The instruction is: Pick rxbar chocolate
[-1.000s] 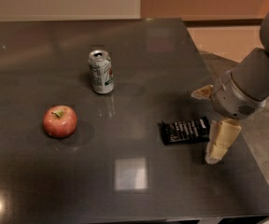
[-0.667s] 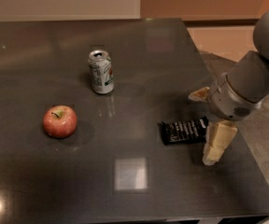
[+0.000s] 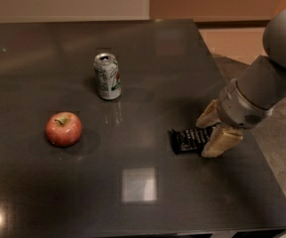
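The tan two-finger gripper (image 3: 205, 139) has drawn its fingers in from a wide straddle a second ago. They are now closing around the right end of the flat, rectangular rxbar chocolate (image 3: 185, 140) in its glossy black wrapper, which lies on the dark, polished bench (image 3: 182, 202) near the right edge. The grasp isn't made yet, so finishing the close comes next. The wrapper is thin, slick film and could slip. The smooth round red apple (image 3: 63, 129) and the upright silver metal soda can (image 3: 107, 76) stand well apart to the left.
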`<act>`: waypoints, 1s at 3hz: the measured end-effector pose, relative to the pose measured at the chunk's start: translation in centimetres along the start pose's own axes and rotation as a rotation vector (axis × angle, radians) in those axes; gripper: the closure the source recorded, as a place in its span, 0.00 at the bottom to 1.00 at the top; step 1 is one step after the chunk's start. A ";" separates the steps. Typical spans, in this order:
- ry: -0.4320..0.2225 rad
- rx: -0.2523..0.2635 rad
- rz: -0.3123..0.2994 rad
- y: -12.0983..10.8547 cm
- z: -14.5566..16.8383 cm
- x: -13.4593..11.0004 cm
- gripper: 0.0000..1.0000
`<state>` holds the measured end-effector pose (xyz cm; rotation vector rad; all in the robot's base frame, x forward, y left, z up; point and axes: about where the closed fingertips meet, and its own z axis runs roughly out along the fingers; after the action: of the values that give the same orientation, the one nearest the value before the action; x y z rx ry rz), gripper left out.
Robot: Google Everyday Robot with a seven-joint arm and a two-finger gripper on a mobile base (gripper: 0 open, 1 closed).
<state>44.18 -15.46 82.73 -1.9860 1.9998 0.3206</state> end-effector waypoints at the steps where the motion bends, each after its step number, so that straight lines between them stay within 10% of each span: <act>1: 0.001 -0.006 0.000 0.0 0.2 0.0 0.64; 3: -0.013 -0.014 0.006 0.0 -0.3 -0.4 1.00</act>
<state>44.13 -15.24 83.16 -1.9812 2.0019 0.3484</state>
